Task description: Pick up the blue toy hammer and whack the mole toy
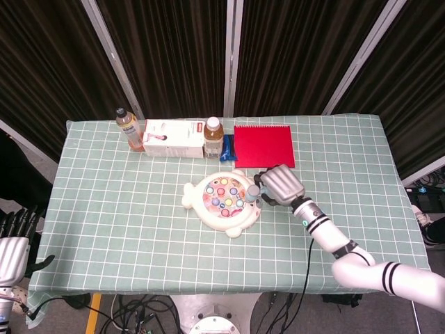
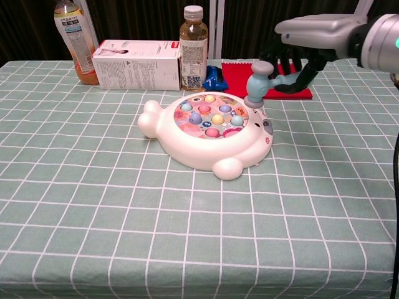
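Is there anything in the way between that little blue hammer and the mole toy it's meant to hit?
Nothing visible. The right hand holds the blue hammer raised just above the right edge of the mole toy, with only open air between the hammer head and the coloured pegs. The bottles, box and red notebook stand farther back.

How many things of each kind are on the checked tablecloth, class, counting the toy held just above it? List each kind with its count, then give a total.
Bottles: 2, one at the back left, one beside the box
Boxes: 1
Red notebooks: 1
Blue packets: 1
Mole toys: 1
Blue toy hammers: 1, held in the right hand
Total: 7
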`<state>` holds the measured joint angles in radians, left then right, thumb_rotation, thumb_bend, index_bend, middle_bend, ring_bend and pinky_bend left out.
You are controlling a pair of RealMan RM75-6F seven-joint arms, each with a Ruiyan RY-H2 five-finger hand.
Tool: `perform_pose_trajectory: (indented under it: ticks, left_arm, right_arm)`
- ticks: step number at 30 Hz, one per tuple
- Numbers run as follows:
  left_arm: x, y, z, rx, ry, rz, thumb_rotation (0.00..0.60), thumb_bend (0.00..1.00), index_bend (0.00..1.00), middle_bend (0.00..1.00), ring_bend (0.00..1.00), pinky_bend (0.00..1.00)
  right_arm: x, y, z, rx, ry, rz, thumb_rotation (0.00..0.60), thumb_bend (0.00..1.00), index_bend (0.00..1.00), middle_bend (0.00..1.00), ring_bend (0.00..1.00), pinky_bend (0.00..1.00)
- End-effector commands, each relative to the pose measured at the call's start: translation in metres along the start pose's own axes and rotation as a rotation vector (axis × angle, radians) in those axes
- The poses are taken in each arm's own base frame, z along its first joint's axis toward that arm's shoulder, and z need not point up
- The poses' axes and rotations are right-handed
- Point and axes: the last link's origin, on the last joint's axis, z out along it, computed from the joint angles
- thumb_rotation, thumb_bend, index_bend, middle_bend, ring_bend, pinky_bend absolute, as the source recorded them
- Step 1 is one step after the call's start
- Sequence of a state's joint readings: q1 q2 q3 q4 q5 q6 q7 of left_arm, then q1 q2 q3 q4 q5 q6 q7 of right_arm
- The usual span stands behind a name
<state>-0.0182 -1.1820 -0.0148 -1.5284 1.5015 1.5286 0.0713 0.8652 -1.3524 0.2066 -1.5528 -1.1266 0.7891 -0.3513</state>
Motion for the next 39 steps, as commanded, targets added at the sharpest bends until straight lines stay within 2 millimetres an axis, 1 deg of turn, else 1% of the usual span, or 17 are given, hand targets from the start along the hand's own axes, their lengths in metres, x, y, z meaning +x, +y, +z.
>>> perform_pose_trajectory:
  ticks: [1, 5, 9, 11, 16, 20, 25, 29, 32, 35, 39]
  left_arm:
    - [-0.001, -0.001, 0.0, 0.003, -0.001, -0.002, 0.6, 0.09, 0.09, 0.03, 0.0, 0.0]
    - [-0.003, -0.002, -0.001, 0.005, -0.005, -0.006, 0.6, 0.09, 0.09, 0.03, 0.0, 0.0]
    - [-0.004, -0.004, -0.002, 0.01, -0.006, -0.011, 0.6, 0.09, 0.09, 0.03, 0.0, 0.0]
    - [-0.005, -0.004, -0.002, 0.01, -0.006, -0.012, 0.6, 0.09, 0.09, 0.03, 0.0, 0.0]
    - [-0.004, -0.004, -0.003, 0.006, 0.0, -0.011, 0.6, 0.09, 0.09, 0.03, 0.0, 0.0]
    - [-0.003, -0.003, -0.003, 0.004, 0.004, -0.01, 0.6, 0.09, 0.09, 0.03, 0.0, 0.0]
    - [-0.003, -0.003, -0.003, 0.007, 0.001, -0.01, 0.6, 0.09, 0.09, 0.03, 0.0, 0.0]
    - [-0.004, -0.004, -0.003, 0.009, -0.004, -0.012, 0.6, 0.09, 0.09, 0.03, 0.0, 0.0]
    - [-0.005, -0.005, -0.003, 0.013, -0.006, -0.015, 0.6, 0.09, 0.09, 0.03, 0.0, 0.0]
    - [-0.006, -0.006, -0.003, 0.019, -0.005, -0.017, 0.6, 0.09, 0.09, 0.03, 0.0, 0.0]
    - [-0.005, -0.005, -0.002, 0.011, -0.004, -0.016, 0.6, 0.09, 0.09, 0.03, 0.0, 0.0]
  right_arm:
    - [-0.004, -0.024, 0.017, 0.031, -0.041, -0.031, 0.6, 0.53, 0.66, 0.61, 0.47, 0.6]
    - [-0.01, -0.033, 0.024, 0.033, -0.065, -0.064, 0.6, 0.53, 0.66, 0.61, 0.47, 0.6]
    - [-0.015, -0.035, 0.027, 0.02, -0.086, -0.109, 0.6, 0.53, 0.67, 0.61, 0.47, 0.6]
    - [-0.013, -0.036, 0.026, 0.015, -0.079, -0.105, 0.6, 0.53, 0.67, 0.61, 0.47, 0.6]
    - [0.003, -0.038, 0.022, 0.014, -0.028, -0.078, 0.6, 0.53, 0.67, 0.61, 0.47, 0.6]
    - [0.007, -0.04, 0.024, 0.021, -0.028, -0.086, 0.6, 0.53, 0.67, 0.61, 0.47, 0.6]
    - [0.002, -0.046, 0.032, 0.026, -0.052, -0.109, 0.6, 0.53, 0.67, 0.61, 0.47, 0.6]
    - [-0.006, -0.05, 0.041, 0.02, -0.08, -0.146, 0.6, 0.53, 0.67, 0.61, 0.47, 0.6]
    - [-0.009, -0.052, 0.044, 0.016, -0.089, -0.156, 0.6, 0.53, 0.67, 0.61, 0.47, 0.6]
    - [-0.002, -0.052, 0.042, 0.01, -0.064, -0.13, 0.6, 0.53, 0.67, 0.61, 0.47, 0.6]
    - [0.013, -0.044, 0.032, -0.007, -0.014, -0.091, 0.6, 0.53, 0.67, 0.61, 0.47, 0.6]
